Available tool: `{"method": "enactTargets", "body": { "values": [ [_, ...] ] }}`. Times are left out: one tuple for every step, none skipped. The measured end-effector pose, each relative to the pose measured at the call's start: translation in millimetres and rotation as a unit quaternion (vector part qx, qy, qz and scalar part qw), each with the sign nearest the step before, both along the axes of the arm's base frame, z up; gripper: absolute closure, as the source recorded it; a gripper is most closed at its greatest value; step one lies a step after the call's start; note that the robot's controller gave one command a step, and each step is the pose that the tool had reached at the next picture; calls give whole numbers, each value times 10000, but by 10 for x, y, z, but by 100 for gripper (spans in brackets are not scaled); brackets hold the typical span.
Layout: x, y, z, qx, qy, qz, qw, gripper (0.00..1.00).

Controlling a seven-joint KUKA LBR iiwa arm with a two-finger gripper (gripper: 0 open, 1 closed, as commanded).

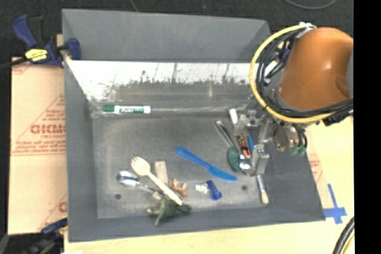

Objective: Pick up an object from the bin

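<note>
Right back corner of the bin (166, 33) and the wrist are blocked by the cover (315, 68). By the right wall the gripper (253, 165) sits over a green round thing (233, 159): only its left part is visible, kind unclear. Lower end of the grey metal strip (224, 129) is hidden under the gripper, and so is the top end of the white stick (262, 190). Handle end of the fork (152, 175) goes under a green lump (169, 210) (toy? can't tell). The shiny bit (128, 178), brownish bit (178, 187) and blue-white bit (210, 190) are too small to identify. Label on the marker (125, 109) is unreadable.
</note>
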State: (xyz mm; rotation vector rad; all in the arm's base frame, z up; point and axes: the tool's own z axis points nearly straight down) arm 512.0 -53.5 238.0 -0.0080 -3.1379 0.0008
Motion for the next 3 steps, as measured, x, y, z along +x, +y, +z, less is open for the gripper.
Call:
{"method": "enactTargets", "body": {
  "values": [
    [16,1,31,-5,-36,15,10000,0],
    [366,376,-1327,2,-68,-109,9999,0],
    [513,436,-835,-4,-103,-1088,9940,0]
  ]
}}
